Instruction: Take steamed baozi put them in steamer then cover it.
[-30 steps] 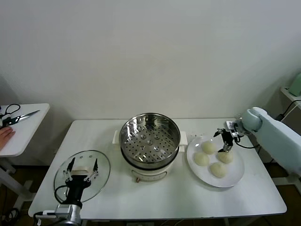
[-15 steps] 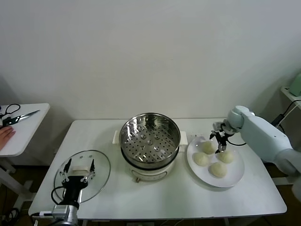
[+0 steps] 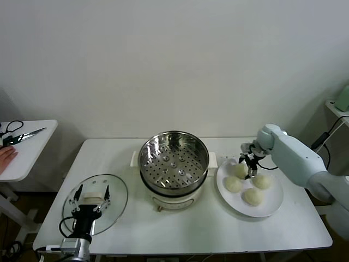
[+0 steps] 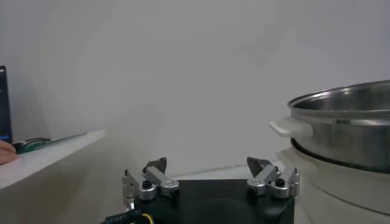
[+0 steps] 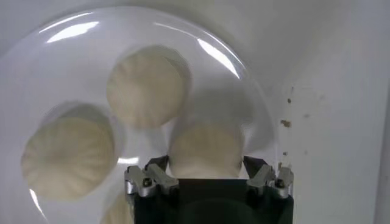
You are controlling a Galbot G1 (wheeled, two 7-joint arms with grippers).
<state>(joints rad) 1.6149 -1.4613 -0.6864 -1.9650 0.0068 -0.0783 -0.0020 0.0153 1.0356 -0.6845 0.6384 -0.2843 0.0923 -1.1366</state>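
A white table (image 3: pixel 180 229) fills the lower middle of the head view. At its centre stands the steamer (image 3: pixel 174 161) on its white pot base. At the lower left lies the glass cover (image 3: pixel 95 201), flat on the tabletop. At the right sits a white plate (image 3: pixel 271 203). At the far left edge stands a smaller white side table (image 3: pixel 24 155), with scissors (image 3: pixel 16 132) lying on it.

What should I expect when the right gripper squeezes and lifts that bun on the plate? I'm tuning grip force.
The bun between the right gripper's fingers looks like soft, matte dough, so it will probably dent rather than slip. It seems light for its size. Its dome shape may roll if nudged, and it sits close to the other buns on the plate.
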